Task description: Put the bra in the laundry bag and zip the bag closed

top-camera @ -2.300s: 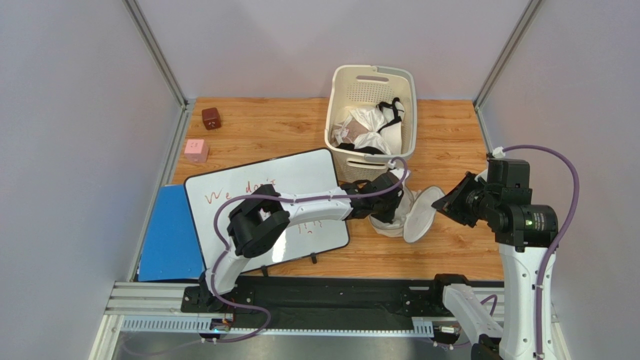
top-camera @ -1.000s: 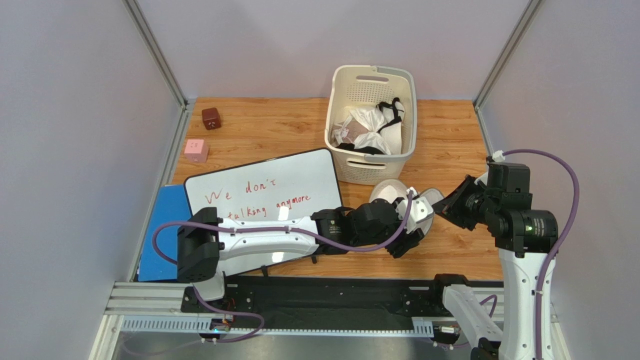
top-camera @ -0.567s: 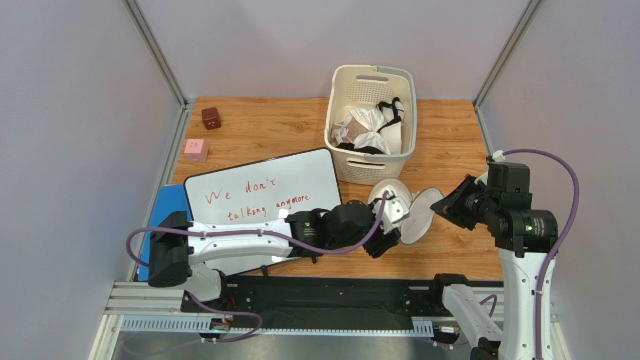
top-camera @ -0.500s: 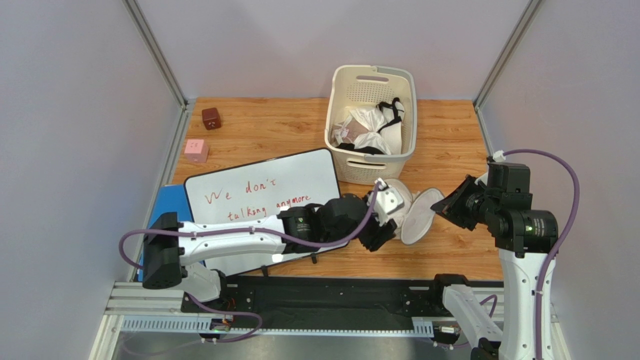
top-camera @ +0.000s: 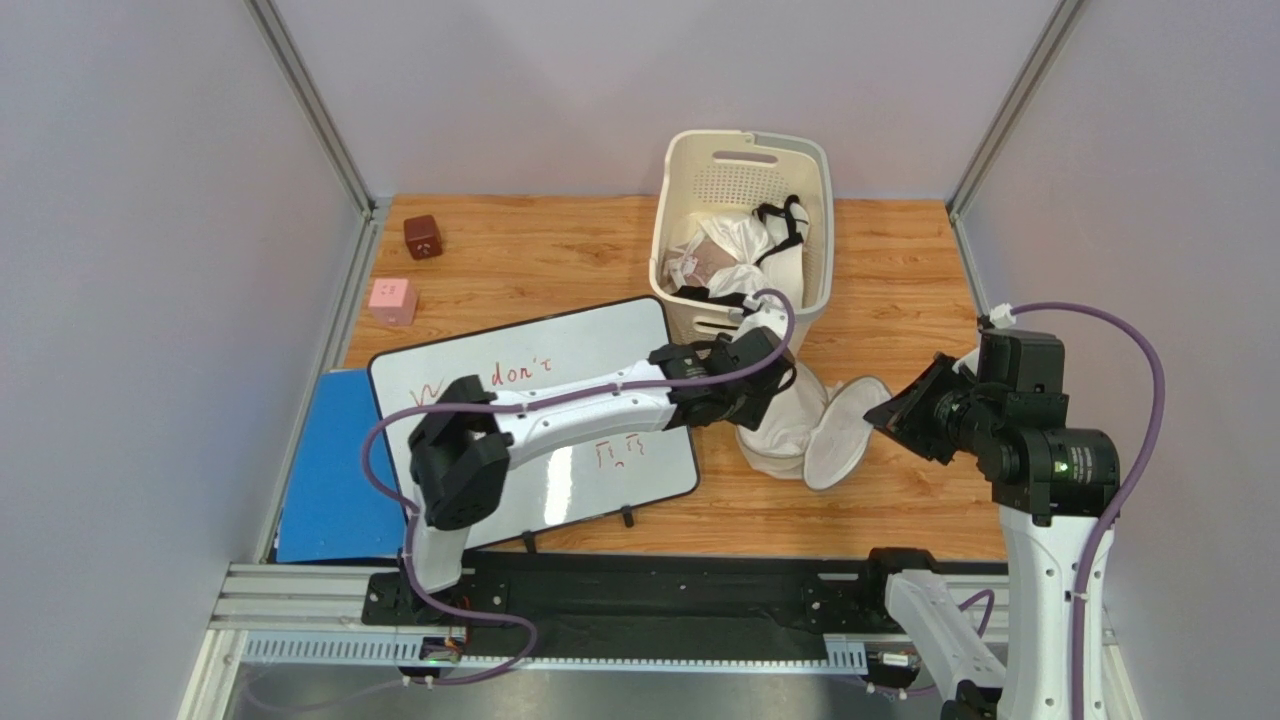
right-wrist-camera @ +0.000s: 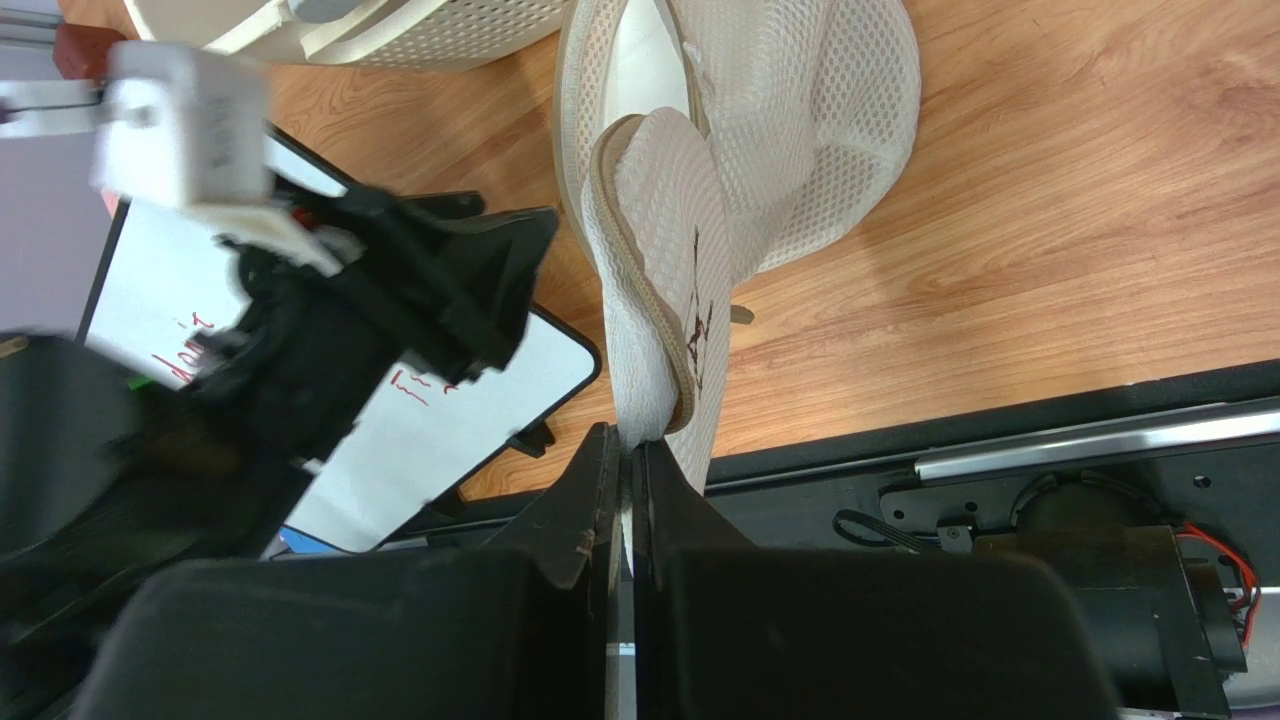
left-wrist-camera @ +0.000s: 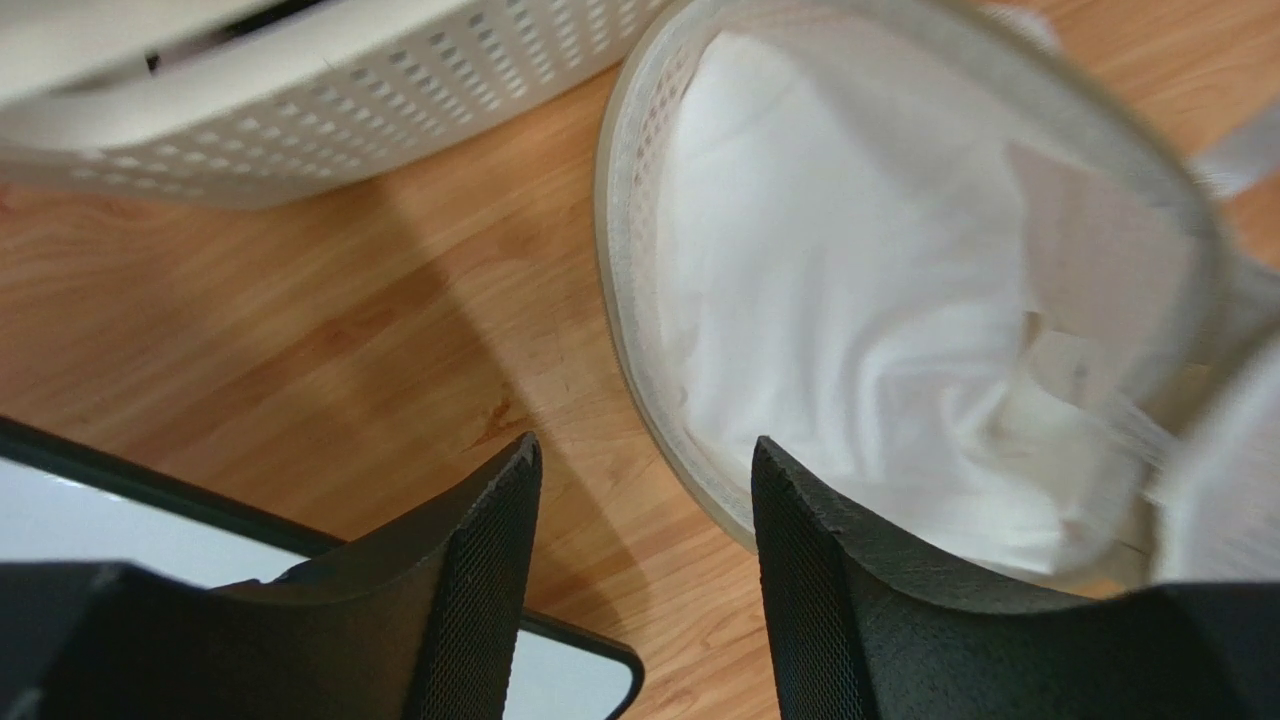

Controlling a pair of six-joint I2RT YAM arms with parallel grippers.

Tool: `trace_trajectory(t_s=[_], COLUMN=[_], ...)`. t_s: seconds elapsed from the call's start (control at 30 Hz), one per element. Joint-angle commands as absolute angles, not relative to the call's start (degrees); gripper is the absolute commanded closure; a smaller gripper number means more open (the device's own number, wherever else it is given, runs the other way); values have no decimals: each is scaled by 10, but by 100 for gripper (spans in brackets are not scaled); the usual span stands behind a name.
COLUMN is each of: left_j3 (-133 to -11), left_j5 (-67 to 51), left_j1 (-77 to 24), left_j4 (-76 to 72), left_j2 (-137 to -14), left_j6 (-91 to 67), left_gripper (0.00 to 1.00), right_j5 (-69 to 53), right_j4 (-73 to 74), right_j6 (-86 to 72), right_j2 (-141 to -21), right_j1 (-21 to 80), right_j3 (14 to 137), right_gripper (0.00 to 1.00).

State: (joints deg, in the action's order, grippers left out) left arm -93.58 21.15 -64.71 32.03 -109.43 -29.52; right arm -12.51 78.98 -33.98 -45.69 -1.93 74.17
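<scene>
Bra: the soft white fabric bra point(left-wrist-camera: 842, 285) is bunched inside one open half of the laundry bag; its cups and straps cannot be told apart.
Laundry bag: the round cream-white mesh pouch point(top-camera: 784, 435) is located on the wooden table point(top-camera: 571, 255), just in front of the basket. The two domed halves are spread apart and the zipper rim is not closed. The free half is raised on edge to the right of the filled half.
Right gripper: the right gripper point(right-wrist-camera: 624, 450) is seen with its fingers pressed together on the zipper rim of the raised half.
Left gripper: the left gripper point(left-wrist-camera: 643, 465) is held over the table at the far-left rim of the filled half. Its black fingers are set apart and nothing is clamped between them.
Basket: a cream slatted plastic basket point(top-camera: 747, 140) containing white and black-strapped garments is placed just behind the bag.
Whiteboard: a white board with red writing point(top-camera: 586, 360) is laid to the left of the bag, under the left arm.
Blue panel: a flat blue sheet point(top-camera: 338, 480) is partly covered by the whiteboard's left edge.
Cubes: a dark brown cube point(top-camera: 422, 236) and a pink cube point(top-camera: 392, 300) are set near the far-left table corner, well apart from the bag.
</scene>
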Motion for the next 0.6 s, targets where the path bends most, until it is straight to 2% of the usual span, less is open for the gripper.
trace_trajectory(t_s=[0.0,0.17,0.27,0.4,0.57], left_j3=[-990,-1002,-998,-982,-988], left_j5=[258,280,261,245,221], left_j1=[-650,-650,-648,-648,-648], left_j4=[382,386,365,329,304], left_j2=[-1133,-1176,-1187,-1187,-1189], left_j6=[-351,-378,-373,-366,-334], left_gripper=[39,37,40,50,85], right_j5=[-127,-131,-130,-132,-133], right_j4=[860,859,860,859,859], right_j6=[-332,-331,-331,-331,-331], right_j2=[-449,-450,-450,-448,-446], right_j1=[-17,-17,-17,-17,-17], right_j3=[756,758,756,756,755], right_gripper=[100,100,100,100,100])
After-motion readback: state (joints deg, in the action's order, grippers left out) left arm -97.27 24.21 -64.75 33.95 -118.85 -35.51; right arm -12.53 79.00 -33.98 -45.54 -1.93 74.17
